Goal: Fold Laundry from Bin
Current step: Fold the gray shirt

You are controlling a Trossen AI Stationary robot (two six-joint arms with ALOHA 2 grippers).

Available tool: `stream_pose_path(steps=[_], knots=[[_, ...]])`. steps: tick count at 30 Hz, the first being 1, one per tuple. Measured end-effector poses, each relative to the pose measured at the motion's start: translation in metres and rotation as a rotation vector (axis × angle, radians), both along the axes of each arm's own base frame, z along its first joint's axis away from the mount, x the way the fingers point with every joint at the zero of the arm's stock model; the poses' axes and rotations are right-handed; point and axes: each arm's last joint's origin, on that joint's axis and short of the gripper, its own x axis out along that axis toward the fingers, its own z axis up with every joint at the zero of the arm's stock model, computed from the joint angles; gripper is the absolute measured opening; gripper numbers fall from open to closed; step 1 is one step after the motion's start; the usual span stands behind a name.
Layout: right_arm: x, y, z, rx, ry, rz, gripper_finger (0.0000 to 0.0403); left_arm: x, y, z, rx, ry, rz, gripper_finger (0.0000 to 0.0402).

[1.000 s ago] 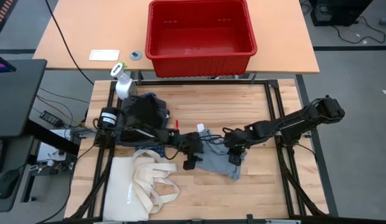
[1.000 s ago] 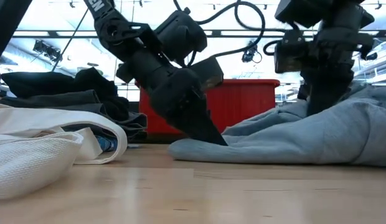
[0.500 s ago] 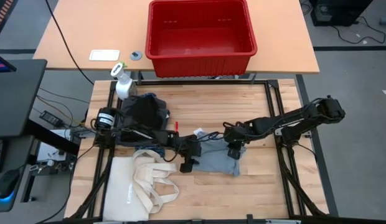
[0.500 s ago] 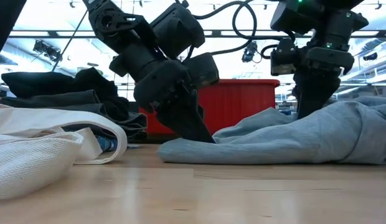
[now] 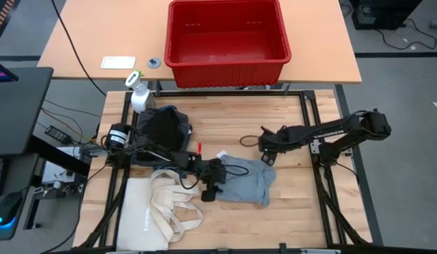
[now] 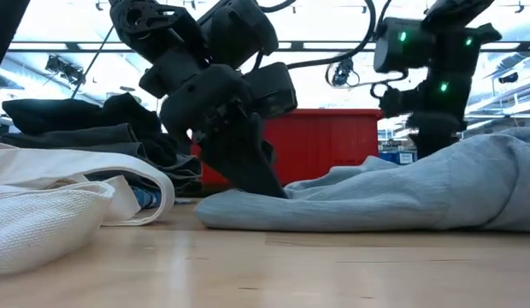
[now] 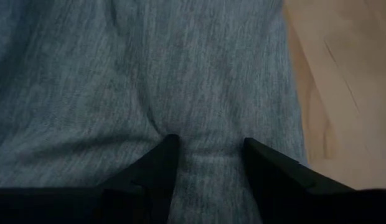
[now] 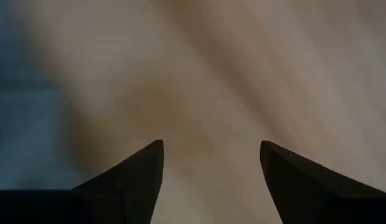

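Red plastic marks the bin [image 5: 227, 35], the biggest thing in sight, standing at twelve o'clock on the tan tabletop [image 5: 77, 42] beyond the butcher-block work surface [image 5: 289, 212]. At seven o'clock lies a cream tote bag [image 5: 158, 212] with looping handles. A dark pile of laundry [image 5: 162, 130] sits at ten o'clock, a white spray bottle [image 5: 139, 94] just beyond it. Near the centre, slightly toward five o'clock, a light grey garment [image 5: 247, 185] lies flat on the wood. The left gripper [image 5: 210, 189] presses down at the garment's nine o'clock edge; its fingers [image 7: 157, 163] stand partly apart with a pinch of grey fabric between them. The right gripper [image 5: 267, 148] hangs just above the garment's one o'clock corner, its fingers [image 8: 140, 171] spread wide with nothing between them, only wood beneath.
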Motion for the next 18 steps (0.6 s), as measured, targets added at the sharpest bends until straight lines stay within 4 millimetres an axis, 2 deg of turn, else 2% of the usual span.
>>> stream_pose_path(steps=[4, 9, 13, 18], knots=[[0.012, 0.03, 0.009, 0.039, -0.164, 0.198, 0.0267, -0.007, 0.001, 0.008, 0.023, 0.048, 0.009, 0.0191], [0.019, 0.073, 0.013, -0.022, -0.369, 0.369, 0.0261, -0.017, 0.002, 0.021, 0.096, 0.085, 0.037, 0.0191], [0.013, 0.098, 0.004, -0.061, -0.498, 0.406, 0.0258, -0.022, -0.002, 0.022, 0.162, 0.105, 0.039, 0.0191], [-0.001, 0.112, -0.011, -0.125, -0.603, 0.371, 0.0258, -0.024, -0.009, 0.024, 0.237, 0.082, 0.016, 0.0191]])
